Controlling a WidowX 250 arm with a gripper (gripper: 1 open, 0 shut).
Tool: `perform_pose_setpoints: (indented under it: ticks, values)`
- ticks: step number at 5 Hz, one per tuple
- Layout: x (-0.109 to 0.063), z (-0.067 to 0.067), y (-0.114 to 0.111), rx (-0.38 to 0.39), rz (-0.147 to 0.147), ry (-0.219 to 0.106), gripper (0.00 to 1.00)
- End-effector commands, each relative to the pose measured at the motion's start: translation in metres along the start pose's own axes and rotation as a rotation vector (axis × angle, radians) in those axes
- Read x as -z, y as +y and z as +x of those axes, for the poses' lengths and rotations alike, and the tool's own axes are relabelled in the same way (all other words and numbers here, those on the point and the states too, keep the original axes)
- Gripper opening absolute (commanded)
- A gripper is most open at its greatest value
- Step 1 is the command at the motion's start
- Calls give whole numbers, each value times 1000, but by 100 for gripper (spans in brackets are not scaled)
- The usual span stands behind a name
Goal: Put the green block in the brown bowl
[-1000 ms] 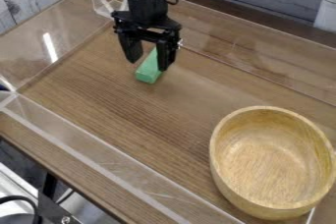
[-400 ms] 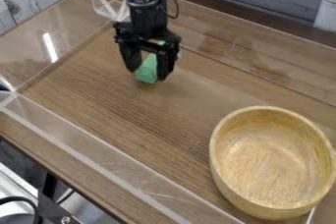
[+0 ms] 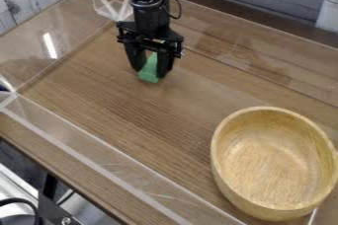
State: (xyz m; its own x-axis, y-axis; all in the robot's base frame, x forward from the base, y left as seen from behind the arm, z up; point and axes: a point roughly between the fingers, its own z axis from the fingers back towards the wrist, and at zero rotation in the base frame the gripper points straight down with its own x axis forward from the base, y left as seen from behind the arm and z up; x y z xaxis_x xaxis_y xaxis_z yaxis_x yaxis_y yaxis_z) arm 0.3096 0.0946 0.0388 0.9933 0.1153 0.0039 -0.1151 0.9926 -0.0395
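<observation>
Since the earlier views: gripper [image 3: 150, 64] lower over the table, fingers drawn in from their widest spread; green block [image 3: 152, 68] unmoved on its spot.

Item, gripper: black, two-fingered, pointing down, one finger on each side of the block. Jaws partly drawn together about the block; whether the pads already press its faces cannot be told from this view.

Item, green block: small light-green bar, on the wooden table [image 3: 119, 120] near the far left, mostly hidden between the fingers, only its middle and lower end showing.

Item, brown bowl [image 3: 275, 160]: wide, shallow, tan wood, thick rim, empty, at the near right and well apart from the block.

Item, clear wall [image 3: 79, 140]: low transparent barrier along the table's near edge.

Risks, as judged:
- Block lies at a slant to the fingers; one pad meeting it first may twist or push it aside, leaving a corner grip.
- Lifting before the close completes would leave the block on the table.
- A shallow hold may let it slip on the long carry to the bowl.
- Fingertips set very low may scrape the wood.
- Release from high up may bounce the block off the thick rim.
</observation>
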Motion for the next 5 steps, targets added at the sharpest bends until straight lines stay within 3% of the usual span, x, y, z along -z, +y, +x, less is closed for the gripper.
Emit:
perform_pose_setpoints:
  ticks: [1, 3, 4, 5]
  values:
    - [-22, 12, 0, 1, -7, -62, 0]
    - [-60, 19, -2, -13, -50, -120, 0]
    - [-89, 29, -4, -15, -73, -167, 0]
    - [-77, 29, -4, -13, -72, -163, 0]
